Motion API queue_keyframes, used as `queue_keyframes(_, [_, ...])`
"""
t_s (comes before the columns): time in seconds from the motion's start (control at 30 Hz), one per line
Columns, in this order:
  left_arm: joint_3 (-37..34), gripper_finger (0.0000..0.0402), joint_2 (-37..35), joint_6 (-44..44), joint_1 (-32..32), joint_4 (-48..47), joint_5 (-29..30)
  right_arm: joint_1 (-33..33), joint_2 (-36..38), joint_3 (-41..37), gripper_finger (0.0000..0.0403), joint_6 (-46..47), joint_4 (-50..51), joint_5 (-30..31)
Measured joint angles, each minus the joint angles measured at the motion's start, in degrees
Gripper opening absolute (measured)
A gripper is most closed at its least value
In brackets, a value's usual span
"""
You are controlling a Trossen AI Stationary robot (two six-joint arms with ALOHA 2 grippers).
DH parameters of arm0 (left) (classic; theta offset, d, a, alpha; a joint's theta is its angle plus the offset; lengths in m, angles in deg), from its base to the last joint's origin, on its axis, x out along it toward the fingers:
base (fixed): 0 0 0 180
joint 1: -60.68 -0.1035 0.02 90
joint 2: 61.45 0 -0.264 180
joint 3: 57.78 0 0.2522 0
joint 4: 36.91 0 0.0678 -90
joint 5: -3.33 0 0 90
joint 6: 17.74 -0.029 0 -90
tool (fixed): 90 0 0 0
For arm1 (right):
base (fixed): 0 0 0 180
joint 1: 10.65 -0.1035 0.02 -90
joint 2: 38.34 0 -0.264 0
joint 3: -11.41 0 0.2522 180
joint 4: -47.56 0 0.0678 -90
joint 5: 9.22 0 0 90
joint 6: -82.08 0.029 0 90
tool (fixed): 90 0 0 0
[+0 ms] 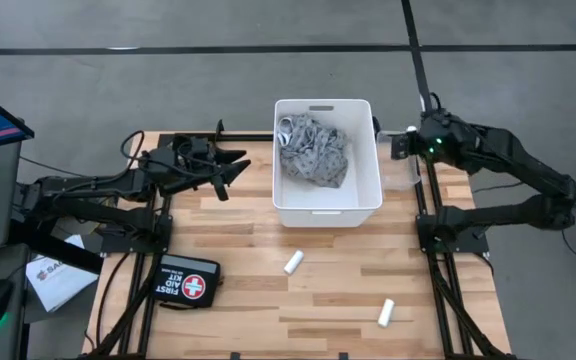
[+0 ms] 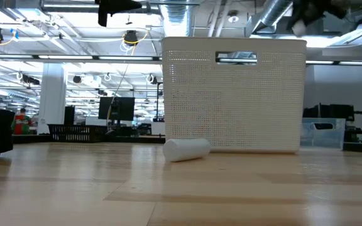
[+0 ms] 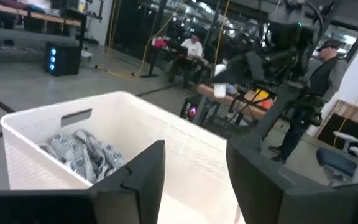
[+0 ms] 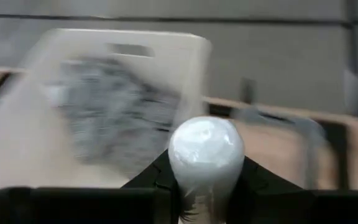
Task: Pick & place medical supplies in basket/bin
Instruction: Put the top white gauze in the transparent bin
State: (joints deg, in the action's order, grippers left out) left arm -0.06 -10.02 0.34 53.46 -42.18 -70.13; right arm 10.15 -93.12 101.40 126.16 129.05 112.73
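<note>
The deep white tub point(image 1: 328, 205) stands at the table's far middle, and the grey patterned cloth bandage point(image 1: 313, 150) lies inside it point(image 3: 82, 152). Two white gauze rolls point(image 1: 293, 263) point(image 1: 386, 312) lie on their sides on the near table; one shows in the low view point(image 2: 186, 149). My right gripper point(image 1: 403, 143) hovers high just right of the tub's far right corner, shut on a third gauze roll point(image 4: 207, 155). My left gripper point(image 1: 230, 172) is open, raised left of the tub point(image 3: 194, 168). A small clear bin point(image 2: 322, 133) sits right of the tub. No vial or sticks show. My right gripper pinches a white gauze roll between its two fingers, one on each side of the roll near its lower part point(image 4: 185, 186). The roll's rounded end point(image 4: 207, 140) sticks out past the fingers. It is lifted clear of the table, beside the tub's rim.
A black pouch marked FIRST AID KIT point(image 1: 188, 282) lies at the table's near left. Papers point(image 1: 53, 275) sit off the left edge. Bare wood lies between the tub and the near edge around the two rolls. People and desks show in the room beyond.
</note>
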Motion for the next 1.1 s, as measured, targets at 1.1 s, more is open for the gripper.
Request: queue_keyframes(1.1, [-0.02, 0.0158, 0.12, 3.26, 0.13, 1.90, -0.11, 37.62, -16.13, -24.52, 0.0052, 49.98, -26.87, -17.39])
